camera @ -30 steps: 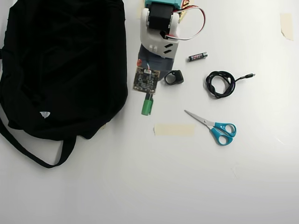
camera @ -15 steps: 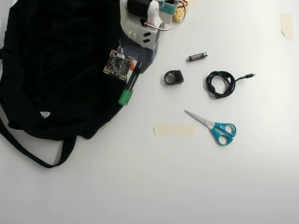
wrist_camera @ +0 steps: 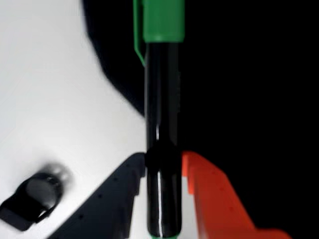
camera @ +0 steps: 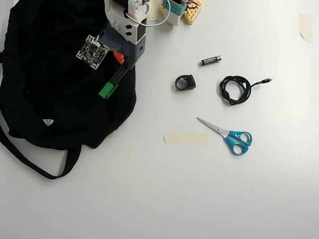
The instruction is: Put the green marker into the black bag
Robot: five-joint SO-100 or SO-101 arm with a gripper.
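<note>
Two fingers (wrist_camera: 162,172) clamped on green marker (camera: 112,83) barrel, marker over black bag (camera: 50,99).

Battery (camera: 211,60), black ring (camera: 185,82), cable (camera: 235,89) — scissors (camera: 228,135), tape (camera: 186,138).

The overhead view is looking straight down on the whole bench (camera: 199,189); the wrist view is peering closely along the tool (wrist_camera: 162,169), sharing the bag's (camera: 50,74) edge.
</note>
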